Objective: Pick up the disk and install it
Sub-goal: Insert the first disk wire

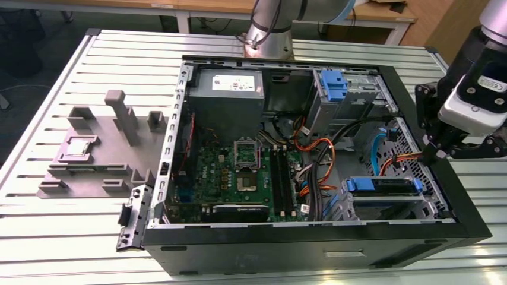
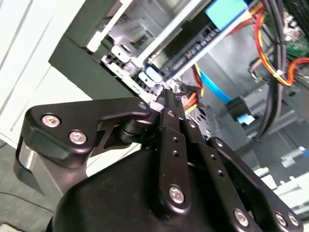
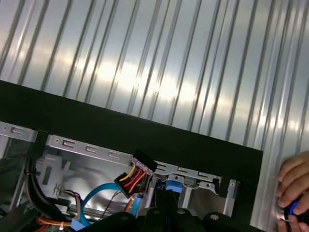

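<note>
The slatted counter (image 1: 47, 237) carried the open computer case (image 1: 317, 240). In the exterior view the disk (image 1: 382, 186) sat at the drive cage in the case's lower right; whether it was fully seated I could not tell. The pincer (image 1: 434, 155) hung closed and empty over the right wall, near the disk but apart. It looked like the approach step. Any grasp would call for parted jaws and clearance from the cables (image 1: 393, 158).
</note>
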Motion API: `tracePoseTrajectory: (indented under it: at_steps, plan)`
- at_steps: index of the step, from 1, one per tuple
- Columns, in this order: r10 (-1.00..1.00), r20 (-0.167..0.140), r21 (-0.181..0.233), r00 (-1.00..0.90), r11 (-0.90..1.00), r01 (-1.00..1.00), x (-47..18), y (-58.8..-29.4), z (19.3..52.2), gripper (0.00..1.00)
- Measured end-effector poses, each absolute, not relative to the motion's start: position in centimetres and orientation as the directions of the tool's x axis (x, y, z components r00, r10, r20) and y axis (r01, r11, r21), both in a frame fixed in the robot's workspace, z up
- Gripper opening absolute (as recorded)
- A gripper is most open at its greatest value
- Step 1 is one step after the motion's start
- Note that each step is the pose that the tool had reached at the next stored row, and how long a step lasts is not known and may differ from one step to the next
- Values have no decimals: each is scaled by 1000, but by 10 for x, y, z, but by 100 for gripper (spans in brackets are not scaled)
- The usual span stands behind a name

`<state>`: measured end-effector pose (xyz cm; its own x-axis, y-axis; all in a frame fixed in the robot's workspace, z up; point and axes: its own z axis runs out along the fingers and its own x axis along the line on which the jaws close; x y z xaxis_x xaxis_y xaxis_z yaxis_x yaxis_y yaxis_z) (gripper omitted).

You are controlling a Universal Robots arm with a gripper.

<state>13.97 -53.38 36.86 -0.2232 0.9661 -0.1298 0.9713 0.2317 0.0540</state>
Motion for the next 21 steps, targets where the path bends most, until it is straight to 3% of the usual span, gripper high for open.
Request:
tracePoseTrajectory:
  at_steps: [3,21]
  plan:
    - [961,-145,58,-236,247,967,140,-533,369,10]
    - [879,-147,62,-453,465,883,140,-527,367,10]
